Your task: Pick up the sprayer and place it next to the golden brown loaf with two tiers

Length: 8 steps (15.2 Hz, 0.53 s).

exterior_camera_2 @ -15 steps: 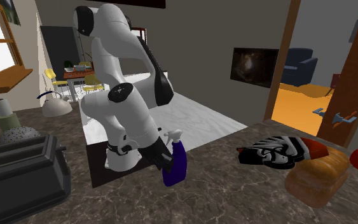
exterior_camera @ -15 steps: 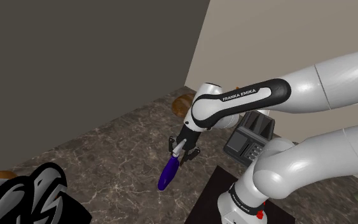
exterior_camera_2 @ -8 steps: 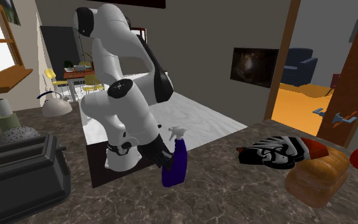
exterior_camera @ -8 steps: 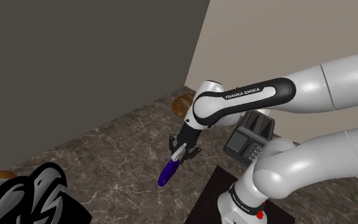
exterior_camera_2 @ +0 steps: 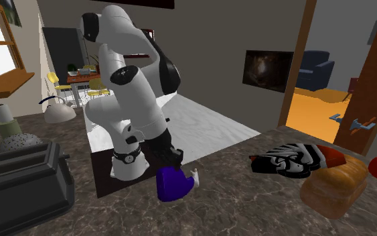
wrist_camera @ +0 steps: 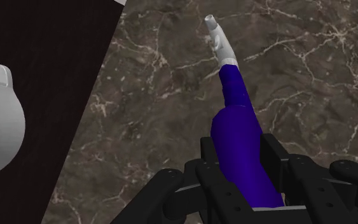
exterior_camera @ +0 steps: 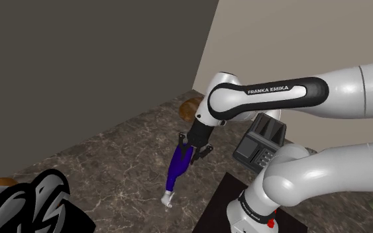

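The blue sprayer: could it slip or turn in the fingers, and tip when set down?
The sprayer looks rigid, undented in the gripper. Its smooth, rounded body may pivot. It hangs nozzle-down over the veined counter; tall and narrow, it probably tips easily.

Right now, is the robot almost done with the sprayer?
Not yet. Done: the gripper is shut on the sprayer. In hand: it holds it tipped, nozzle down, near the stand. Left: carry it across the counter and set it beside the loaf, which is far off at the second exterior view's right.
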Motion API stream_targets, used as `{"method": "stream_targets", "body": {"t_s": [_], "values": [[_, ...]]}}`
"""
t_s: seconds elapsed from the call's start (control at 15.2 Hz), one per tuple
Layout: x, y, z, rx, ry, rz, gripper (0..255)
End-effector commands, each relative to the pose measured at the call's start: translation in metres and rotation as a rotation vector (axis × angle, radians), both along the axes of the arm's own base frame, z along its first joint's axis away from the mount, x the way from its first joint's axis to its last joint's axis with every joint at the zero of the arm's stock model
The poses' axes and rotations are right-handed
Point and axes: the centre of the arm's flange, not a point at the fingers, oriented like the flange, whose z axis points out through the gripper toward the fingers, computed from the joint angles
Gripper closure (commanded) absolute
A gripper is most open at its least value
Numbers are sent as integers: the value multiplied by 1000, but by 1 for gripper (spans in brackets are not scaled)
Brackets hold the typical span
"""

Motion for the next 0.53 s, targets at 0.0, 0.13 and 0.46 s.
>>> {"method": "stream_targets", "body": {"t_s": [0.0, 0.13, 0.46], "values": [[0, -1, 10, 0, 1, 0, 255], [0, -1, 21, 0, 1, 0, 255], [0, -1, 47, 0, 1, 0, 255]]}}
